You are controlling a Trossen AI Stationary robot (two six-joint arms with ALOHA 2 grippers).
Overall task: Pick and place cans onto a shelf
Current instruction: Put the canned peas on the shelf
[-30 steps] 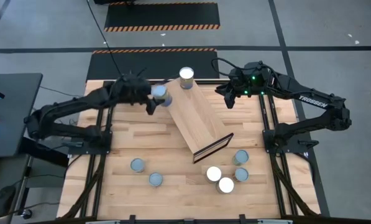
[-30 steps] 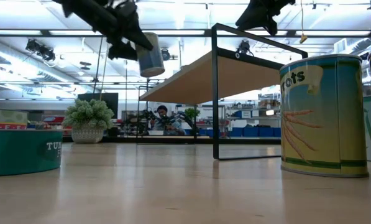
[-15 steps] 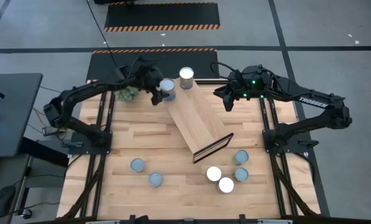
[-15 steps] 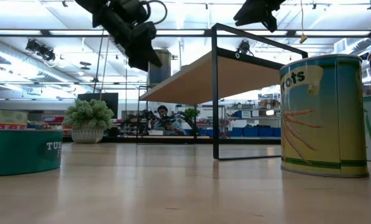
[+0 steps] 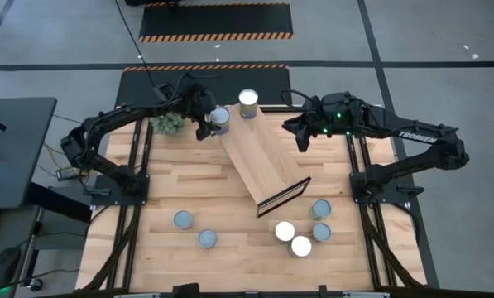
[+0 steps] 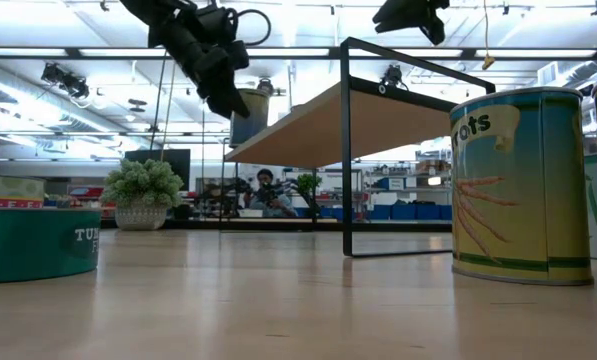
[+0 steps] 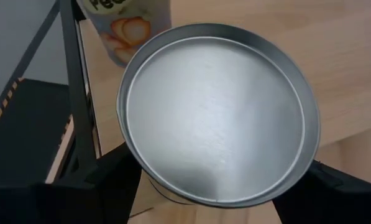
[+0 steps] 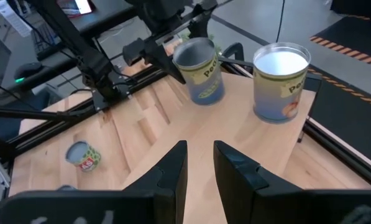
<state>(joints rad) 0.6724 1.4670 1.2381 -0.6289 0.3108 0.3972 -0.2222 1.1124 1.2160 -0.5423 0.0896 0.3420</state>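
Note:
The shelf [image 5: 267, 157] is a long light-wood board on a dark frame, lying slantwise across the table's middle. A cream-topped can [image 5: 248, 103] stands on its far end. My left gripper [image 5: 209, 124] is at the shelf's far left corner, shut on a silver-topped can [image 5: 220, 117] with a green and yellow label [image 8: 202, 73]. Whether that can's bottom touches the shelf I cannot tell. My right gripper [image 5: 299, 139] hovers above the table beside the shelf's right side, partly open, with nothing between its fingers [image 8: 173, 168]. My left gripper pinches the can's round side wall between its two fingers [image 7: 110, 183], one on each side, just below the top rim [image 7: 141, 180]. The fingers come slanting down from the table's left. The can stays nearly upright at the shelf's far left corner [image 8: 191, 99].
Several more cans stand on the table's near half: two at the left [image 5: 183, 219], several at the right by the shelf's dark-framed end [image 5: 300, 246]. A green plant ball [image 5: 168, 124] sits at the far left, close under my left arm.
My left gripper has carried the can toward the table's far side and a little down, to the shelf's far left corner. Its wrist has rolled, and the can has come from tilted to nearly upright. In the last half second it has hardly moved.

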